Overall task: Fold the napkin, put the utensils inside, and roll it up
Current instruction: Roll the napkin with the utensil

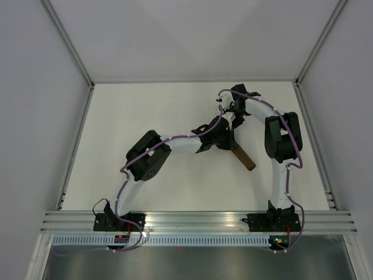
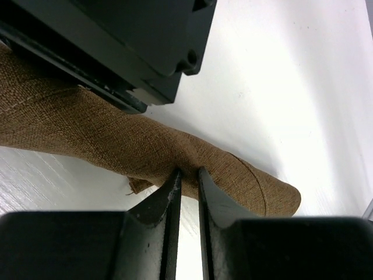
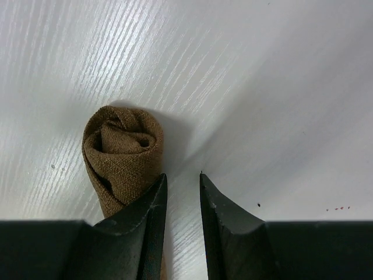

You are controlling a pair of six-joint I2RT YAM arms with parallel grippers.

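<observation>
Step in hand: we judge this the tail of the rolling, since the napkin (image 2: 116, 140) already lies as a tight tube and only tidying or letting go seems left.
Napkin: a brown woven roll on the white table (image 1: 145, 116), right of centre, slanting from under the two wrists toward the near right. Its near end sticks out clear of both arms in the top view.
Roll end: from the right wrist we look straight into a snug spiral of layers, with no loose flap showing there.
Knife: we see no blade or handle in any view. It may be inside the roll, but we cannot confirm that.
Left gripper (image 2: 187, 174): jaws narrow, with a thin slit between them. The tips press into the roll's side partway along, near a small loose corner of cloth. Whether they nip a fold, we cannot tell.
Right gripper (image 3: 182, 178): jaws parted a little, with bare table showing in the gap and nothing held. One finger sits just beside the spiral end and partly over it.
Next move: we think the left tips must come off straight away from the cloth without dragging the outer layer, while the right one guards the end.
Risk: a snagged weave could pull the outer wrap open and loosen the roll.
</observation>
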